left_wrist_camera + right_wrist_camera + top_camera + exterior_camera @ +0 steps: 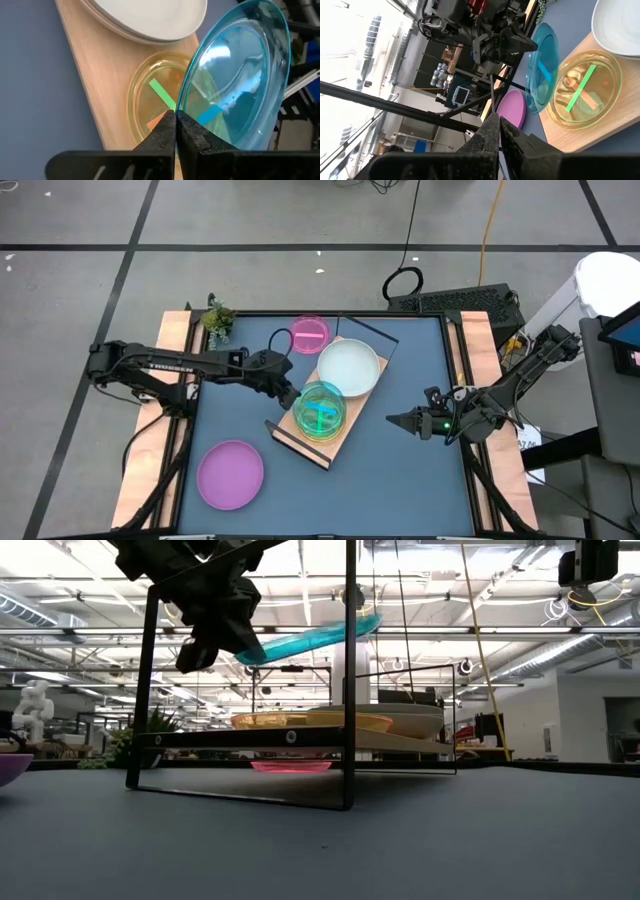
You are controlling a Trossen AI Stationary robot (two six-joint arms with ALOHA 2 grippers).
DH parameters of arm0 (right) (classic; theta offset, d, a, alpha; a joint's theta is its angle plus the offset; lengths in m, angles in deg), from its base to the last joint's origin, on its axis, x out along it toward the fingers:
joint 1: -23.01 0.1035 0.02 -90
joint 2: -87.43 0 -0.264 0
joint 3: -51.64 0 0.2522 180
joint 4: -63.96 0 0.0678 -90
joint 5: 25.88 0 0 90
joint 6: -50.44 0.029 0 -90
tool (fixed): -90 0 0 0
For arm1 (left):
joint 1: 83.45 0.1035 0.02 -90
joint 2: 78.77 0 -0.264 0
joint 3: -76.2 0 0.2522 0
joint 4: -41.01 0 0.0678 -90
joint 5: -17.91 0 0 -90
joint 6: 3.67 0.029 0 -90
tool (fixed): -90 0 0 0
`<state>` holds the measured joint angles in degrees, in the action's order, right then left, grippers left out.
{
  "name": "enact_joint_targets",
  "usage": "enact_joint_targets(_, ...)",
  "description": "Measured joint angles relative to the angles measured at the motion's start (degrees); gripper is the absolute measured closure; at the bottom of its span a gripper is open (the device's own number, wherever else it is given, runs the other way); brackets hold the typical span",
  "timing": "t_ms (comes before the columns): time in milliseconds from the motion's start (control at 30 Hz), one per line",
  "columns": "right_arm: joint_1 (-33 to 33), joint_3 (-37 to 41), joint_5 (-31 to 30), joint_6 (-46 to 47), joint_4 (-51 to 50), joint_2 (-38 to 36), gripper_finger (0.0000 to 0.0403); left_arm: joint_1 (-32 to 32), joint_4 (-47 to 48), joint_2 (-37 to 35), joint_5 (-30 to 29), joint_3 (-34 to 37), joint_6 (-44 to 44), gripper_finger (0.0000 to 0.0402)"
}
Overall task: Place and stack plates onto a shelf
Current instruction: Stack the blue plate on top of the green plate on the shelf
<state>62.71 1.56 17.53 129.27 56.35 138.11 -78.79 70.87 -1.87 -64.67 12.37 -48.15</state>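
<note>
1. The left gripper (175, 120) pinches the tilted blue plate (240, 75) by its rim, above the green and orange plates (320, 412) stacked on the shelf (345, 430).
2. The right gripper (396, 420) hovers beside the shelf, jaws closed and empty.

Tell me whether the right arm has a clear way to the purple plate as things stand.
Probably not. The purple plate lies at the table's near left corner, while the right gripper waits on the far side of the shelf, which stands between them with the left gripper holding the blue plate over it.
</note>
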Motion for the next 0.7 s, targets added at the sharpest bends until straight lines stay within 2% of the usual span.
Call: enact_joint_targets(700, 0.0, 0.0, -0.1, 1.2, -0.5, 0.0, 0.0403, -0.5, 0.4, 4.5, 0.5, 0.0, 1.5, 0.0399)
